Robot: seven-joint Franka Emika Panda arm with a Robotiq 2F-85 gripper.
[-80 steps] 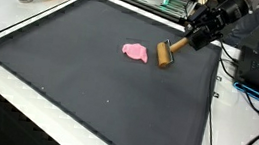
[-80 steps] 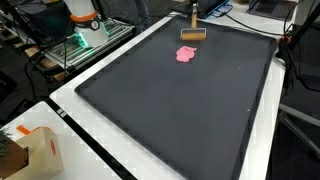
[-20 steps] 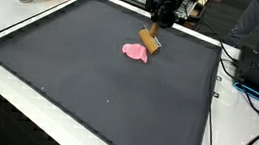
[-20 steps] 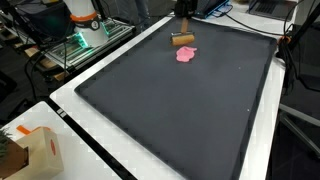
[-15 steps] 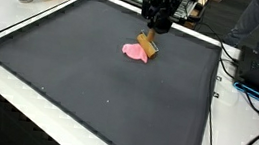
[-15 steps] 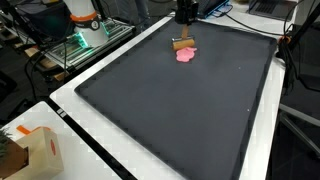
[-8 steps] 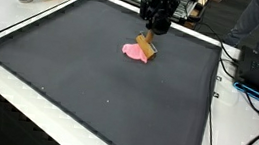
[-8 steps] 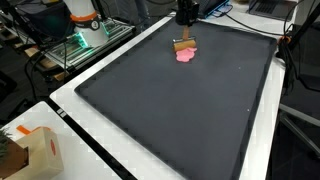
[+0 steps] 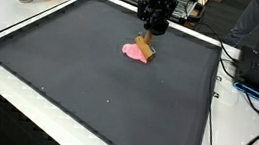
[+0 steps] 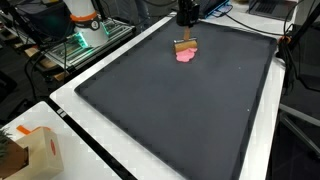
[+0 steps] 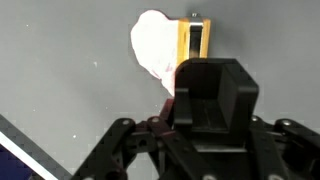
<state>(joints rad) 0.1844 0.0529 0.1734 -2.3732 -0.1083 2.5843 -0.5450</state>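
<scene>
Wooden roller (image 9: 145, 51), clamped in the gripper (image 9: 154, 28), touches pink dough (image 9: 131, 51) on black mat (image 9: 87, 92).

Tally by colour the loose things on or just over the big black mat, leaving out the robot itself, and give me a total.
Pink, dough lump: 1
Tan wood, roller: 1
Total: 2

Roller (image 9: 146, 51) touching dough (image 9: 130, 50); both on mat (image 9: 87, 87).
</scene>
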